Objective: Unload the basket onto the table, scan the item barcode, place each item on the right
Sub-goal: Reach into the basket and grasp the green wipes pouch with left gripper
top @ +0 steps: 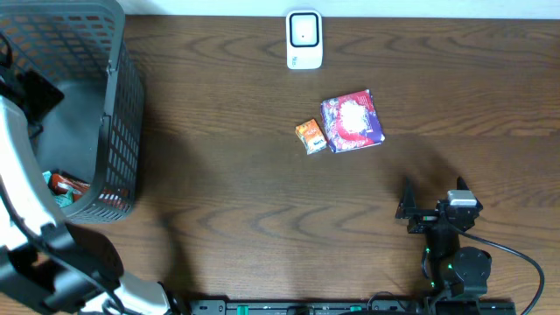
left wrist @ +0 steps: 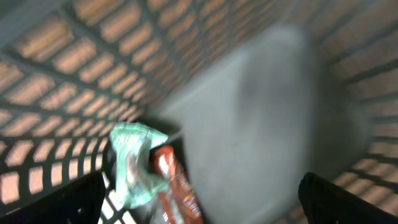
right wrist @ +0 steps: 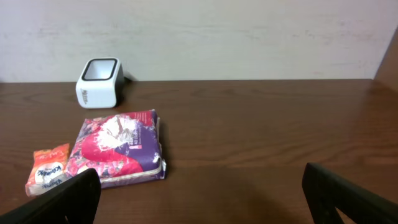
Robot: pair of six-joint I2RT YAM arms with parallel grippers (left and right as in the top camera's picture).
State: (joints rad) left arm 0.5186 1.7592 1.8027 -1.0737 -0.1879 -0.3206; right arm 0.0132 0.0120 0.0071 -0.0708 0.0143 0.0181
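Nothing picked up yet for scanning.
Right gripper [top: 434, 191], fingers apart, sits at five o'clock; purple pack [top: 352, 122] and orange packet [top: 311, 136] lie mid-table, seemingly staged near the scanner [top: 304, 39] at twelve. At nine, left gripper [left wrist: 202, 199], fingers spread, hangs inside the basket [top: 118, 131] over a teal packet [left wrist: 132, 162].

The basket [top: 123, 131] hems the left end effector [left wrist: 202, 200]; open table [right wrist: 261, 134] fronts the right end effector [right wrist: 199, 200].
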